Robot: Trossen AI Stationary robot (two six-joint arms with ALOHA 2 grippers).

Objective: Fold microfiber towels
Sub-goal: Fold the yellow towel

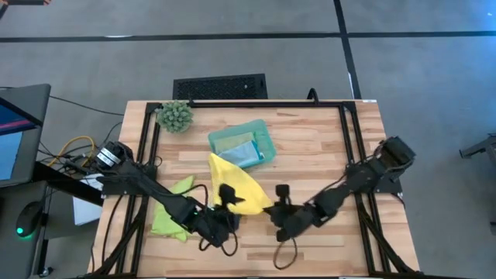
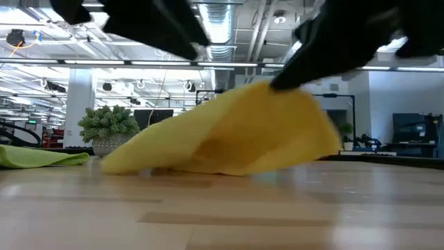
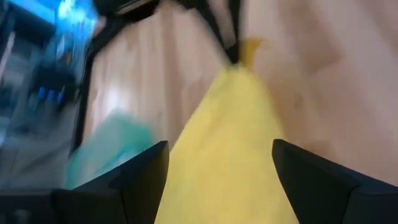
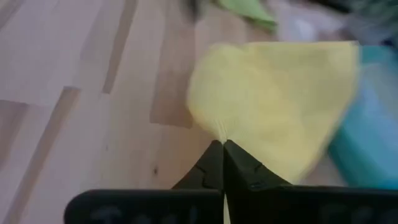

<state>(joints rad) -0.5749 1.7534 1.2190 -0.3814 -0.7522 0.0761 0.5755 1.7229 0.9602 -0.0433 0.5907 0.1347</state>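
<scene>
A yellow microfiber towel (image 1: 236, 180) lies mid-table, its far left part on the wood (image 2: 132, 161) and its near right corner raised. My right gripper (image 4: 222, 148) is shut on that corner. My left gripper (image 3: 217, 177) is open above the towel's near left part, one finger on each side of a yellow ridge (image 3: 227, 143); whether they touch it I cannot tell. A lime green towel (image 1: 173, 209) lies flat at the near left. A light blue towel (image 1: 248, 153) and a pale sage one (image 1: 231, 140) lie in the teal tray (image 1: 263, 133). My right gripper pinches the yellow towel's near right corner (image 4: 219, 129) between its two fingertips. The fingers come from the table's right, slanting down. The corner is lifted off the table (image 2: 277, 87), and the cloth slopes down from it to the part still lying on the wood.
A spiky green plant ball (image 1: 175, 116) sits at the far left corner. The teal tray stands just beyond the yellow towel. A black frame (image 1: 349, 139) runs along the table's left, far and right sides. Bare wood (image 1: 333, 248) shows at the near right.
</scene>
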